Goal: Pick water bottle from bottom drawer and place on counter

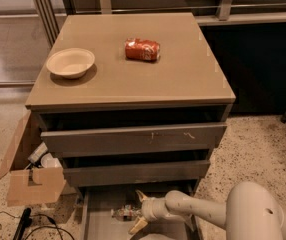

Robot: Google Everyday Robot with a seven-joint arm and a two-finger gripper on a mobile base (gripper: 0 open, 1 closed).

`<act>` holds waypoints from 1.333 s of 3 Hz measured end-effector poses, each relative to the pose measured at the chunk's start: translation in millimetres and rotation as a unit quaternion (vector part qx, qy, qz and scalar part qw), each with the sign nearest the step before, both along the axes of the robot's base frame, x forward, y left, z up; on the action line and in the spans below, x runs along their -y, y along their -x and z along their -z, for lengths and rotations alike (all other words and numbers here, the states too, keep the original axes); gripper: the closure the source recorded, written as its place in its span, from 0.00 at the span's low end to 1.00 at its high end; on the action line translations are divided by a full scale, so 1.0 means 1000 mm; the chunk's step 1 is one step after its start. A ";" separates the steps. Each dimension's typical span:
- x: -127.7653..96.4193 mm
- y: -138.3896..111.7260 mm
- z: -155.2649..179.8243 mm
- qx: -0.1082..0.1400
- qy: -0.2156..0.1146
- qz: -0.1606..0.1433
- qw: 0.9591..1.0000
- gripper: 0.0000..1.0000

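Down low, the end effector (135, 212) sits in the open bottom drawer (102, 225), fingers spread wide just beside the water bottle (122, 213) lying on the drawer floor. On the worktop (183, 76) rest a red can (142, 49) and a bowl (70, 62).

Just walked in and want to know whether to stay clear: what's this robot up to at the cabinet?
The robot's arm reaches low into the pulled-out bottom drawer, where a water bottle lies on its side. The gripper is right at the bottle's end with its fingers spread open, not closed on it. The bottle is not yet lifted. On the counter are a red soda can and a bowl.
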State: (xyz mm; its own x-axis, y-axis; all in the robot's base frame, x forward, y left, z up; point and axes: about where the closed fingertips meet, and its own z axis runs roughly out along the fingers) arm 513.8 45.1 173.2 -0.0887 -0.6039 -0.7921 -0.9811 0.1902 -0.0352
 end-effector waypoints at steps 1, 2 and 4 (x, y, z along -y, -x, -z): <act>0.002 -0.009 0.027 -0.003 0.014 -0.010 1.000 0.00; 0.005 -0.015 0.040 -0.011 0.025 -0.011 1.000 0.03; 0.005 -0.015 0.040 -0.011 0.025 -0.011 1.000 0.58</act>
